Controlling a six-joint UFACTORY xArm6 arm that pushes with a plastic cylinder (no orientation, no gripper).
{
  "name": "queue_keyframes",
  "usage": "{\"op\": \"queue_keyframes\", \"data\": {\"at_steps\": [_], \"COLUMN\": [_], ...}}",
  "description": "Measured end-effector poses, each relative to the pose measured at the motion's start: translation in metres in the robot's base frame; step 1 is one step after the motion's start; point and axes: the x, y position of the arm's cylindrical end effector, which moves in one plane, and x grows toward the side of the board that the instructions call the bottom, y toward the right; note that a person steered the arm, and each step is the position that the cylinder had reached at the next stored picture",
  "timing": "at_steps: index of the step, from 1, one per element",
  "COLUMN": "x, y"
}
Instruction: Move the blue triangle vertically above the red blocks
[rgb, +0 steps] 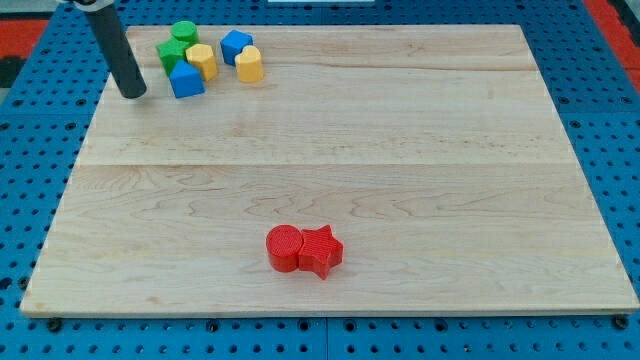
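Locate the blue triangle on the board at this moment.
The blue triangle sits near the view's top-left corner of the wooden board, at the lower left of the block cluster, touching a yellow block, with my tip just to its left.

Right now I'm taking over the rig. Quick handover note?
My tip rests on the wooden board near the view's top left, just left of the blue triangle, a small gap between them.
The blue triangle sits at the lower left of a cluster with two green blocks, two yellow blocks and another blue block.
The red cylinder and red star touch, near the view's bottom centre.
Done: nothing visible. Left: push the triangle right, to above the reds.
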Motion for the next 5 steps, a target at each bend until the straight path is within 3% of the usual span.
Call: {"op": "queue_keyframes", "data": {"at_steps": [1, 2, 4, 5], "x": [-0.026, -0.025, 0.017, 0.009], "y": [0.014, 0.044, 0.177, 0.198]}}
